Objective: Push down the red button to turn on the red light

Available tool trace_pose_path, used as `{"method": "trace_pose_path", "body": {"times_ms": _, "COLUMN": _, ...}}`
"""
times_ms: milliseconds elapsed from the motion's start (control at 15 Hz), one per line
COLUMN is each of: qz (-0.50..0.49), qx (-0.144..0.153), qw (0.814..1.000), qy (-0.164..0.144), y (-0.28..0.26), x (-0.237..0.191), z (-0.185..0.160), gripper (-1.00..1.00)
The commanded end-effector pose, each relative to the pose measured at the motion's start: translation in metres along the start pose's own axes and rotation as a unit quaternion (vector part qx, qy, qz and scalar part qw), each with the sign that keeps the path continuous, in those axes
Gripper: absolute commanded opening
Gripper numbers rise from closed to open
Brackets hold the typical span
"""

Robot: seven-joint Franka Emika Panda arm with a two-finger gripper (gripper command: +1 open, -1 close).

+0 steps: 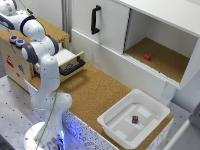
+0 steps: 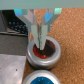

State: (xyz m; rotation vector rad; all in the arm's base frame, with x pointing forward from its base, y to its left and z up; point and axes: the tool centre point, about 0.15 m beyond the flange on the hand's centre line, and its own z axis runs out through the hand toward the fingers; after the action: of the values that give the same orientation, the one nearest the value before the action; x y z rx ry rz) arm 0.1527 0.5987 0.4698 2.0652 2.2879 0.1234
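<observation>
Clearly the wrist view tells the most: the gripper (image 2: 39, 46) stands directly over the red button (image 2: 43, 52), its two fingers drawn together into a narrow point with only a thin slit between them, holding nothing. The fingertips (image 2: 36, 44) touch or very nearly touch the red cap; whether it is depressed yet cannot be told. The button sits in a round grey metal housing (image 2: 30, 60), and a blue button (image 2: 42, 80) in a similar ring lies just beside it. Both are mounted on the cork-covered surface next to a flat grey panel.

In the exterior view the arm (image 1: 42, 65) bends over to the wooden box (image 1: 20, 55) at that view's left, and the red button cannot be made out on the box's top. No red light can be made out in either view.

As a judgement, the button is a stiff, spring-loaded plastic cap that wants no grasp at all: a straight downward press at its centre should do. Its smooth top could let the narrow tips slide off toward the rim if they land off-centre.
</observation>
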Motion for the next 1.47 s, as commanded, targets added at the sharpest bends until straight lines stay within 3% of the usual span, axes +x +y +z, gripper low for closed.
{"method": "trace_pose_path", "body": {"times_ms": 0, "qz": -0.005, "qx": 0.045, "qw": 0.996, "qy": -0.07, "y": 0.023, "x": 0.029, "z": 0.035, "gripper": -1.0}}
{"method": "trace_pose_path", "body": {"times_ms": 133, "qz": -0.008, "qx": 0.045, "qw": 0.997, "qy": -0.057, "y": 0.018, "x": 0.029, "z": 0.031, "gripper": -1.0}}
{"method": "trace_pose_path", "body": {"times_ms": 267, "qz": -0.003, "qx": 0.02, "qw": 0.999, "qy": -0.031, "y": 0.007, "x": 0.026, "z": -0.016, "gripper": -1.0}}
{"method": "trace_pose_path", "body": {"times_ms": 400, "qz": -0.009, "qx": -0.007, "qw": 0.999, "qy": -0.034, "y": -0.006, "x": 0.016, "z": -0.065, "gripper": -1.0}}
{"method": "trace_pose_path", "body": {"times_ms": 533, "qz": -0.004, "qx": -0.01, "qw": 0.999, "qy": -0.042, "y": -0.005, "x": 0.002, "z": -0.085, "gripper": -1.0}}
{"method": "trace_pose_path", "body": {"times_ms": 600, "qz": 0.012, "qx": -0.012, "qw": 1.0, "qy": -0.023, "y": -0.001, "x": -0.009, "z": -0.095, "gripper": 1.0}}
{"method": "trace_pose_path", "body": {"times_ms": 667, "qz": 0.019, "qx": -0.011, "qw": 0.999, "qy": -0.025, "y": 0.001, "x": -0.015, "z": -0.096, "gripper": 1.0}}
{"method": "trace_pose_path", "body": {"times_ms": 1067, "qz": 0.064, "qx": 0.02, "qw": 0.997, "qy": 0.03, "y": -0.006, "x": -0.039, "z": -0.092, "gripper": 1.0}}
{"method": "trace_pose_path", "body": {"times_ms": 1400, "qz": 0.1, "qx": 0.016, "qw": 0.994, "qy": 0.036, "y": -0.016, "x": -0.063, "z": -0.094, "gripper": 1.0}}
